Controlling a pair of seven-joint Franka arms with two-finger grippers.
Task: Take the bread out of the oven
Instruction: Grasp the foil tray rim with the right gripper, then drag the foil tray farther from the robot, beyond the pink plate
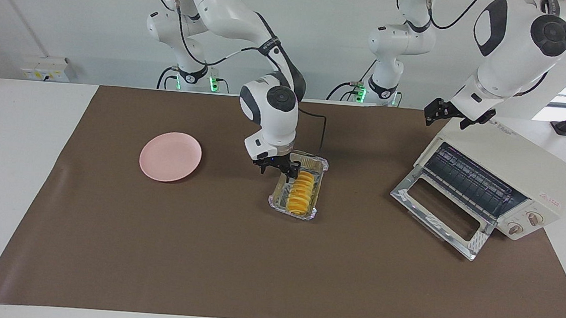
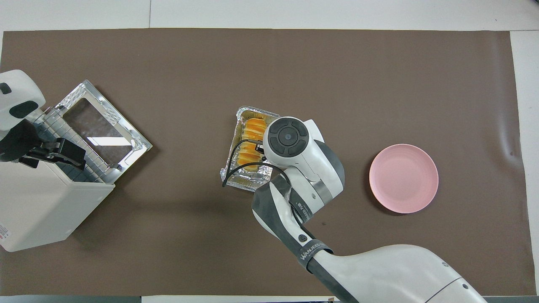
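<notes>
The bread (image 1: 301,193) (image 2: 252,126), a ridged golden-yellow loaf, lies in a crinkled foil tray (image 1: 309,214) (image 2: 244,183) on the brown mat at mid-table. My right gripper (image 1: 278,171) is down at the long side of the tray nearer the plate, beside the loaf. From overhead its wrist covers part of that side. The cream oven (image 1: 514,172) (image 2: 46,210) stands at the left arm's end, its glass door (image 1: 440,209) dropped open and the wire rack bare. My left gripper (image 1: 447,120) (image 2: 71,155) hangs open over the oven's top edge, holding nothing.
A round pink plate (image 1: 170,156) (image 2: 403,178) sits on the mat toward the right arm's end. The right arm's black cable loops over the tray. The brown mat (image 1: 274,269) covers most of the white table.
</notes>
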